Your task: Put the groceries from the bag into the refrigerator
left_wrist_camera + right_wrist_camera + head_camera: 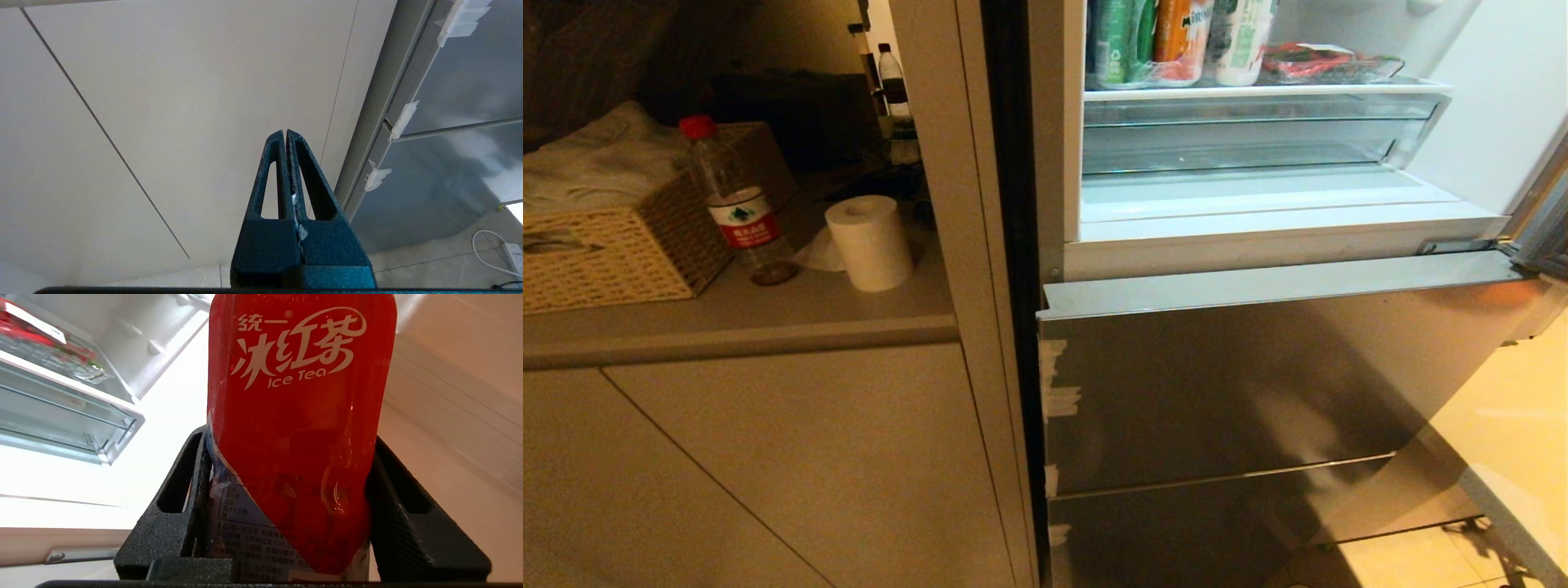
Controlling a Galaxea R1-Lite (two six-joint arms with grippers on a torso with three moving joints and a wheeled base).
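Right gripper (286, 506) jaws are being held clamped around a red ice tea bottle (300, 416) beside the open refrigerator (1258, 220). It should be kept upright, guided onto the free shelf space, and released only once seated.

The tall brushed grey-steel refrigerator (1217, 392) has a dull satin sheen on its doors, pale papery tape scraps (1058, 388) on its left edge, and smooth glossy white plastic and clear shelves inside. The red-labelled ice tea bottle (300, 416) is glossy wet-looking plastic, clamped between rough, matt black gripper fingers (408, 514). The woven straw basket (621, 245) at the counter's left edge looks coarse.
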